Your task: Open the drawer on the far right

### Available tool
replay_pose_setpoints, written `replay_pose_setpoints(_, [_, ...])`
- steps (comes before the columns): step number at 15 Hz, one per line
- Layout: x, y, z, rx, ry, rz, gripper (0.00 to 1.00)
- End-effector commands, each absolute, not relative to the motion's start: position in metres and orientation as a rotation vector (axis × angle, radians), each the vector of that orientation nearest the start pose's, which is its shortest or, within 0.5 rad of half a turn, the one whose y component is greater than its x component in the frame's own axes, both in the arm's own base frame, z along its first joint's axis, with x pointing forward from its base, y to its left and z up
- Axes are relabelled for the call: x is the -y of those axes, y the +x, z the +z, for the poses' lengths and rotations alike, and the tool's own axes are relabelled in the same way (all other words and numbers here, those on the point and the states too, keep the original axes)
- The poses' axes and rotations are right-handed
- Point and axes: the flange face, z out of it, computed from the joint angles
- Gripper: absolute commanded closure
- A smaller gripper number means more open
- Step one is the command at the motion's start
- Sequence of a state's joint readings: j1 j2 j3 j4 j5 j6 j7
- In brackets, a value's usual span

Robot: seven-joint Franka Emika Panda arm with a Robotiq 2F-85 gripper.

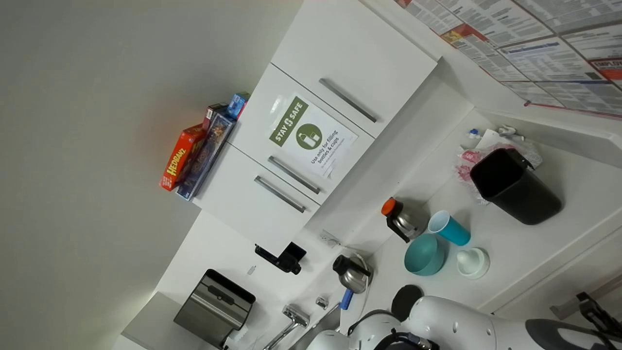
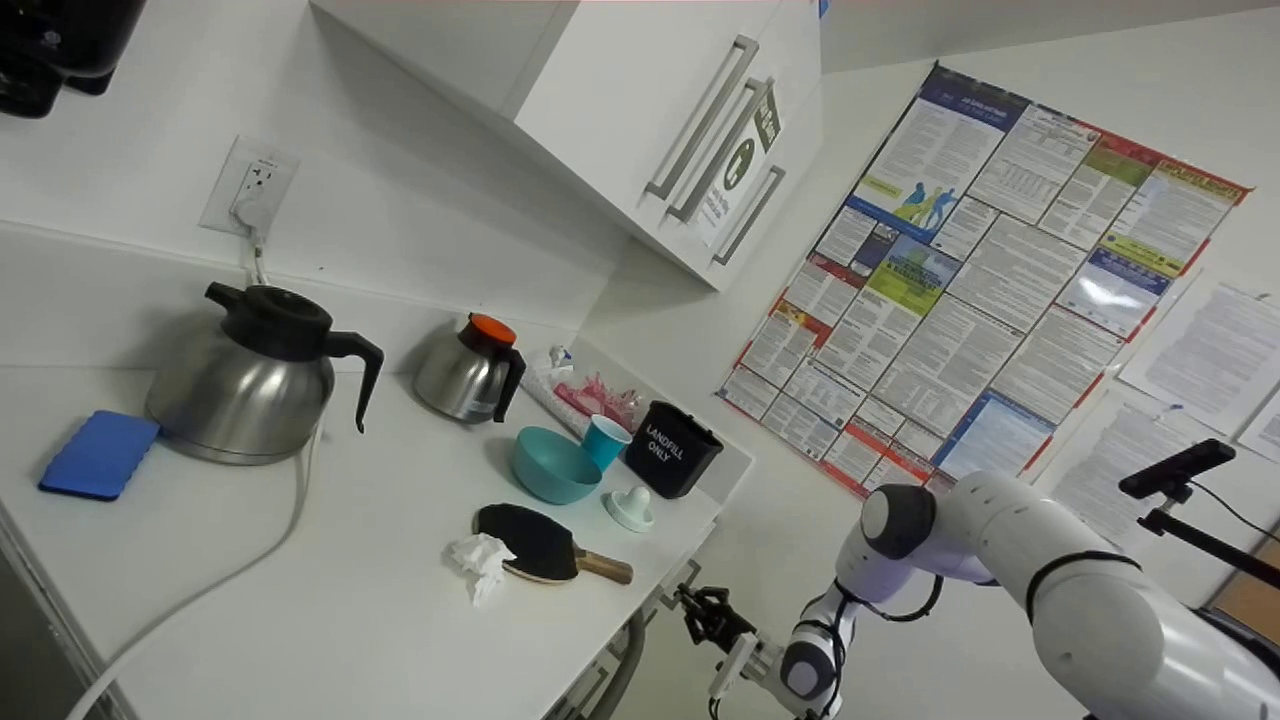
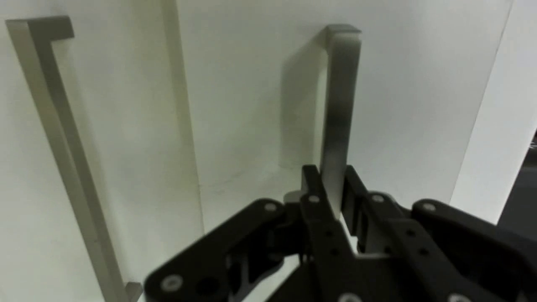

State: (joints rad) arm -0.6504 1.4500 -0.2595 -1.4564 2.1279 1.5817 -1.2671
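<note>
In the wrist view, a white drawer front carries a grey metal bar handle. My black gripper has one finger on each side of this bar and is closed around its lower part. The lower end of the bar is hidden by the fingers. In both exterior views the gripper is at a handle on the cabinet front below the counter edge. I see no clear gap showing the drawer pulled out.
Another bar handle is to the left in the wrist view. On the counter stand a black bin, a teal bowl, a blue cup, a paddle and two steel jugs.
</note>
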Motion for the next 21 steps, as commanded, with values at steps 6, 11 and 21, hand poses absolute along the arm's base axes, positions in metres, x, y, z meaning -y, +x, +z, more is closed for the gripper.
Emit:
replay_pose_setpoints(6, [0.434, 0.368, -0.14, -1.04, -1.402, -0.946, 0.96])
replay_pose_setpoints(11, [0.45, 0.342, -0.141, -1.054, -1.4, -0.947, 0.96])
replay_pose_setpoints(21, [0.479, 0.291, -0.14, -1.104, -1.399, -0.971, 0.96])
